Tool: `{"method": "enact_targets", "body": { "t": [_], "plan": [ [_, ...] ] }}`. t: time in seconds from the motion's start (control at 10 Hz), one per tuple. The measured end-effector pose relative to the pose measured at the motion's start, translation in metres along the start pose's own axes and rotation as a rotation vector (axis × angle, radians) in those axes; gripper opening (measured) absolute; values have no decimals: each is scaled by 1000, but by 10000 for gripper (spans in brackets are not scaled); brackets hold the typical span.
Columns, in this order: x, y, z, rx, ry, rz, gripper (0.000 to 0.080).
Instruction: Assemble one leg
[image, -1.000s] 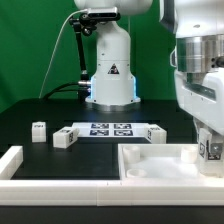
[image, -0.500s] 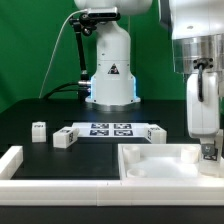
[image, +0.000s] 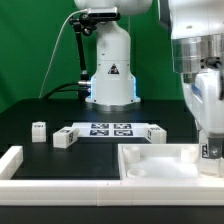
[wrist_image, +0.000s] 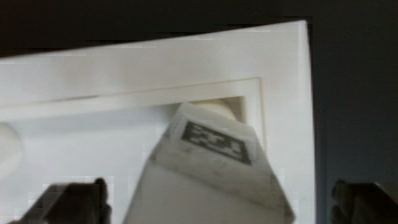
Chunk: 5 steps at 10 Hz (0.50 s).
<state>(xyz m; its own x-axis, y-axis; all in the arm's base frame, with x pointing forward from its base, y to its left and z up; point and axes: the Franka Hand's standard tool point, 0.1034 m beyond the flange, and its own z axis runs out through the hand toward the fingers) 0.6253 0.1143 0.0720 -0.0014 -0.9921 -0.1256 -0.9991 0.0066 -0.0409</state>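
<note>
Straddling the leg (image: 210, 151), tagged in black-and-white squares, inside the white tray (image: 150, 170) at lower right, the gripper (wrist_image: 217, 200) gapes open, empty.

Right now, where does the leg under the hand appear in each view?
Exterior view: the leg stands at the far right, in the white tray's corner.
Wrist view: the leg fills the centre, its tag showing.
Shared landmark: the tray's raised wall beside the leg.
</note>
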Motion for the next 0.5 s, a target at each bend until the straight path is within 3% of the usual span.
{"method": "enact_targets", "body": {
  "t": [0.5],
  "plan": [
    [-5, 4, -1, -43, 25, -523, 649]
  ]
}}
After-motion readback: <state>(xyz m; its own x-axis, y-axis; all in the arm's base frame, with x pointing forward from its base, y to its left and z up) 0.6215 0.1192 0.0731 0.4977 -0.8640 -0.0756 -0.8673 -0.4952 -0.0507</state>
